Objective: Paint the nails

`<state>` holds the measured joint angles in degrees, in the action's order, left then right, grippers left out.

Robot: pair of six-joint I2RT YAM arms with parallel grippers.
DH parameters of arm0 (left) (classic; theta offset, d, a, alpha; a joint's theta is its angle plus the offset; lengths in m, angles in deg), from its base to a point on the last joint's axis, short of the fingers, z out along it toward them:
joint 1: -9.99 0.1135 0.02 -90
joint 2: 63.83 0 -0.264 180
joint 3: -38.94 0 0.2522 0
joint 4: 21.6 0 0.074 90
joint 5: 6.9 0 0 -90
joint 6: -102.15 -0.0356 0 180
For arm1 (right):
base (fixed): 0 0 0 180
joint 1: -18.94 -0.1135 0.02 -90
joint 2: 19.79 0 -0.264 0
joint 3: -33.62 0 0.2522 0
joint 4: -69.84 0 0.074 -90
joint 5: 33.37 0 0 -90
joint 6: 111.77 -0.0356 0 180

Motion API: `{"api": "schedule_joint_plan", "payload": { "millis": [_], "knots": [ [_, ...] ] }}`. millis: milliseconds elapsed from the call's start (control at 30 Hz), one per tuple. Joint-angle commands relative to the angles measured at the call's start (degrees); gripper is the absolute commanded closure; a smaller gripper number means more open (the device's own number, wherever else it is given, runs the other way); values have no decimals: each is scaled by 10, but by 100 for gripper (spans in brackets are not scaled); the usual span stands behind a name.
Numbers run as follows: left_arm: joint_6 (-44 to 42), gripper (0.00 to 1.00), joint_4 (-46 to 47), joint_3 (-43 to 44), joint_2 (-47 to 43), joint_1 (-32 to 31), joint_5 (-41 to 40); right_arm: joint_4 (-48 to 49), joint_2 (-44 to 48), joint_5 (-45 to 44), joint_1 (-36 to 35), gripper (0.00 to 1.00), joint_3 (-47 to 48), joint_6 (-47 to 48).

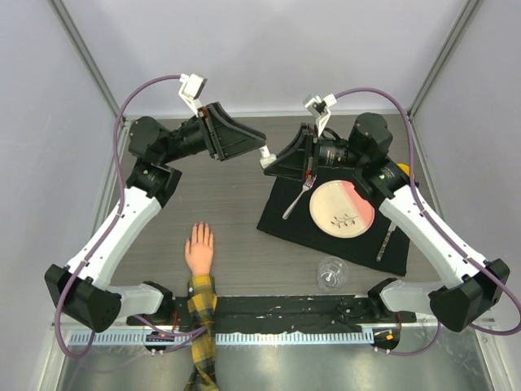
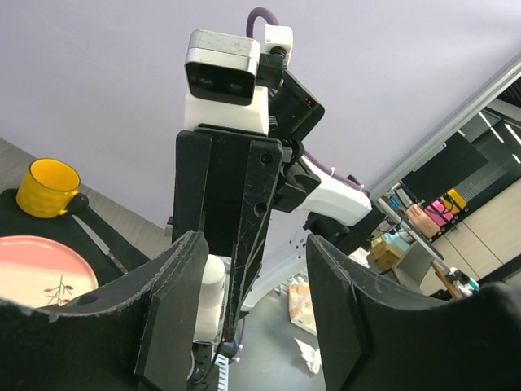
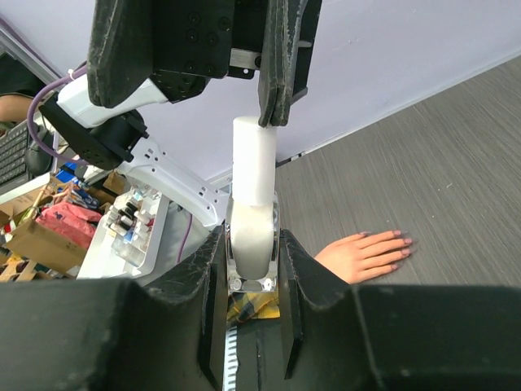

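Observation:
The fake hand (image 1: 199,248) lies palm down near the table's front, with a yellow-and-black plaid sleeve (image 1: 202,314). It also shows in the right wrist view (image 3: 366,254), where its tiny pale nails (image 3: 400,242) are visible at the fingertips. My right gripper (image 3: 252,244) is shut on a nail polish bottle (image 3: 254,236) with a tall white cap (image 3: 256,159), held in the air above the table's middle (image 1: 267,156). My left gripper (image 2: 256,269) is open, facing the right gripper (image 1: 278,161), with the tip of one finger close to the cap's top. The cap shows beside its left finger (image 2: 208,297).
A black mat (image 1: 285,224) on the right carries a pink plate (image 1: 342,205), a fork (image 1: 298,198) and a knife (image 1: 385,242). A clear glass (image 1: 331,271) stands at the mat's front edge. A yellow mug (image 2: 47,187) stands at the back right.

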<state>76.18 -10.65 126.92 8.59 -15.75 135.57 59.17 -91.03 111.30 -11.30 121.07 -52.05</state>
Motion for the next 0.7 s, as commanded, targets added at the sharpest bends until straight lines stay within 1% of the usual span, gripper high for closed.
{"api": "schedule_joint_plan", "payload": {
  "millis": [0,133,200,233,267,333,367,600,667],
  "knots": [
    [-48,42,-54,6,-9,-1,-16,69,8,14,2,100,11,-21],
    [-80,40,-105,9,-17,0,-52,65,15,16,1,100,4,-21],
    [-76,40,-109,9,-9,0,-45,66,14,18,1,100,3,-23],
    [-59,43,-100,9,-6,-1,-29,66,14,18,1,100,4,-25],
    [-41,44,-49,0,-4,-1,-21,67,13,14,1,100,2,-25],
    [-1,47,0,-9,-2,-1,-1,68,9,10,1,100,4,-22],
    [3,49,16,-7,-2,0,4,68,7,10,1,100,7,-23],
    [3,59,10,-7,0,-4,18,78,-10,5,2,100,19,-26],
    [3,60,8,-5,2,-6,20,80,-12,1,1,100,20,-25]
  ]
}}
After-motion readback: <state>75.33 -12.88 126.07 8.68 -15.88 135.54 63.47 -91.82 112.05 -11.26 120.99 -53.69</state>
